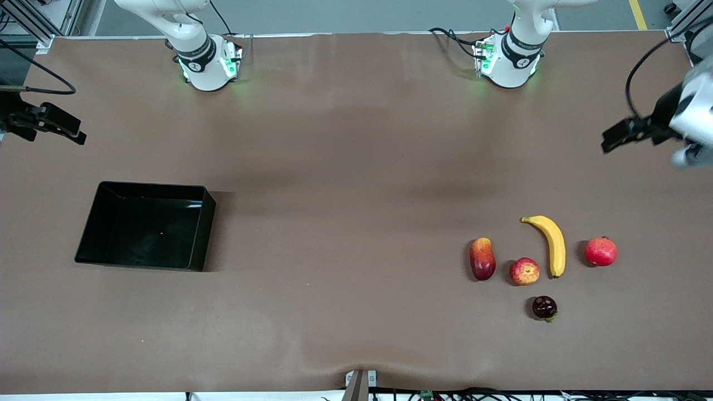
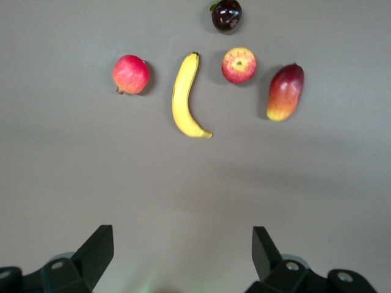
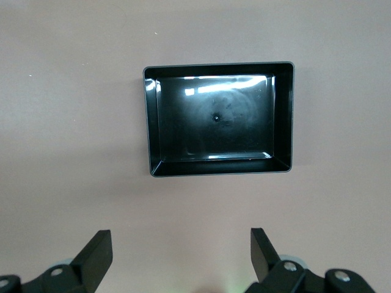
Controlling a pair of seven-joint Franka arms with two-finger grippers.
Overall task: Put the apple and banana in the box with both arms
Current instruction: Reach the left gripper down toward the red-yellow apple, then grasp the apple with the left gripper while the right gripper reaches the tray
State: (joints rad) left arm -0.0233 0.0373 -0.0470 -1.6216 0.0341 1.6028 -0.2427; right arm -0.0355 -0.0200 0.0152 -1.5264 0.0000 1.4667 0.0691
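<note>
Fruit at the left arm's end, box at the right arm's end, both grippers raised and empty.

The left gripper point(image 1: 615, 139) hangs with its fingers spread wide over bare table at the left arm's end, and the fruit cluster lies nearer the front camera than the spot beneath it. The banana point(image 1: 550, 243) lies with its long axis running roughly toward and away from that camera, and the apple point(image 1: 524, 271) sits just beside its nearer tip, between it and a mango-like fruit point(image 1: 482, 258); a pink-red fruit point(image 1: 600, 251) and a dark fruit point(image 1: 544, 307) lie close by. The right gripper point(image 1: 69, 132), fingers likewise parted and holding nothing, hangs over the right arm's end, with the empty black box point(image 1: 207, 223) nearer the front camera than it. The left arm is clearly the nearer one to both fruits, so the first reach probably falls to it.
</note>
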